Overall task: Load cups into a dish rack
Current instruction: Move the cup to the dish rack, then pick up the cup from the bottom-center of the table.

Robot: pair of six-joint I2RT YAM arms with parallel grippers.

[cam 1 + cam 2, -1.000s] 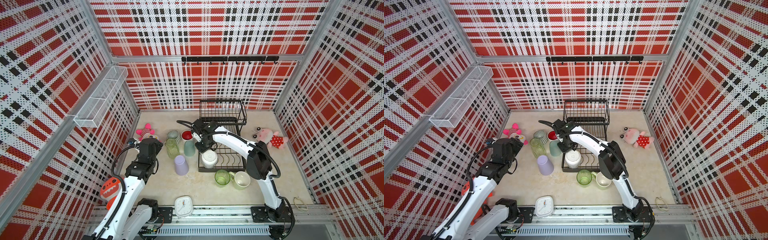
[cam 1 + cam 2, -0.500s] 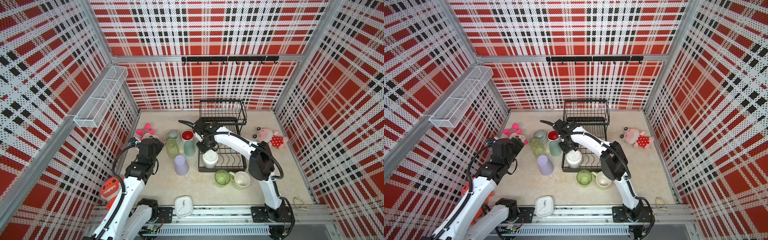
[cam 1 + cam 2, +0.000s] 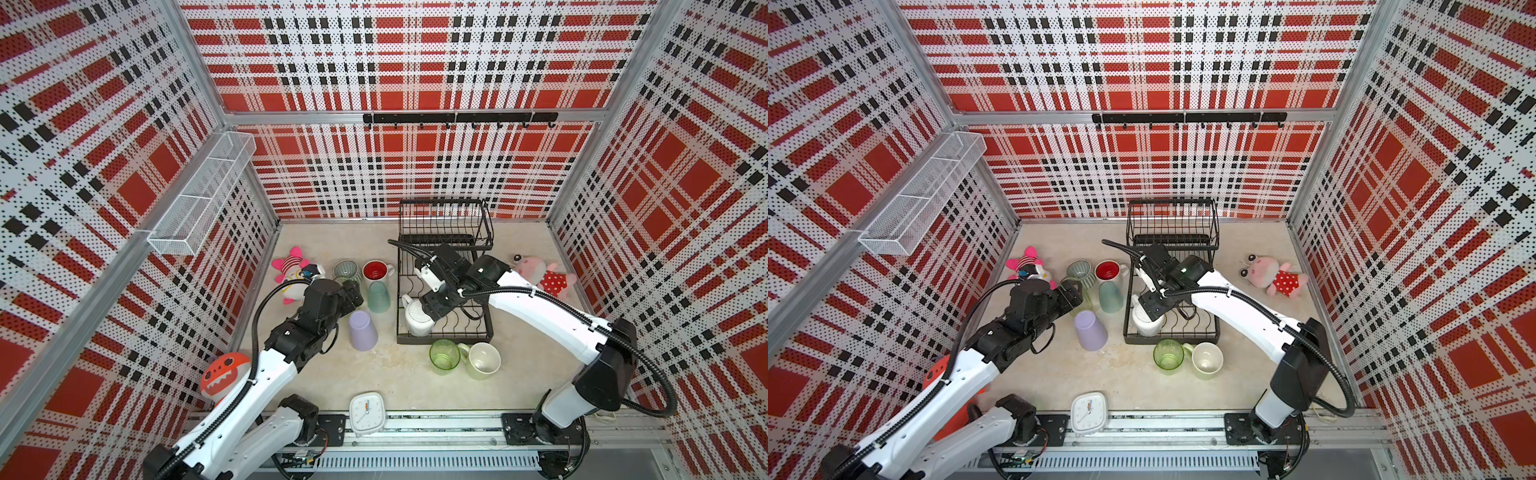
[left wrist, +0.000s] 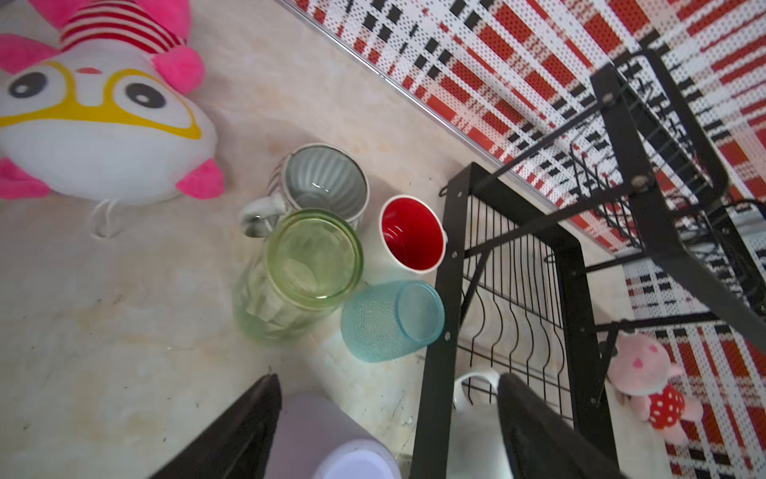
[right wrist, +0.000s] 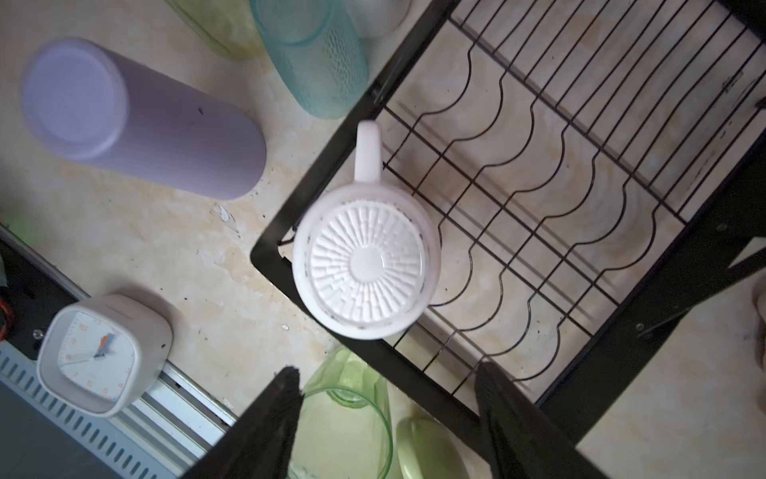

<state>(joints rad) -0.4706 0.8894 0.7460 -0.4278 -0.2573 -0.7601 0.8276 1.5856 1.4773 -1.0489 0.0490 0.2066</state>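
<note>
Nearest us, well in front of the rack [image 3: 440, 240], lies the clock [image 3: 366, 413], which is no part of the job. Just in front of the rack stand a green glass [image 3: 444, 355] and a pale mug [image 3: 483, 360], close together. Inside the rack, in its near corner on the left arm's side, the white mug [image 5: 364, 265] sits base up on the wires. Above it hangs the right gripper [image 5: 386, 369], fingers spread wide, clear of the mug and holding nothing. We judge that placing done, with one cup of eight loaded.

Beside the rack's left side the lavender tumbler [image 3: 362, 330] stands base up. The left gripper [image 4: 387, 377] hovers over it with fingers spread. We cannot tell whether they touch it. Farther along that side the teal tumbler [image 3: 378, 297] stands base up just beside the rack, then come the tall glass [image 4: 311, 265], also base up, and the red mug [image 3: 375, 271] and the ribbed mug [image 3: 345, 271], mouths up. We see nothing in the raised basket at the rack's far end.

Next, we think, the right arm must lift clear of the white mug and reach over the rack's front rail for the green glass or pale mug. The left must come down, close on the lavender tumbler's body, lift it over the rail and set it beside the white mug without knocking it.
</note>
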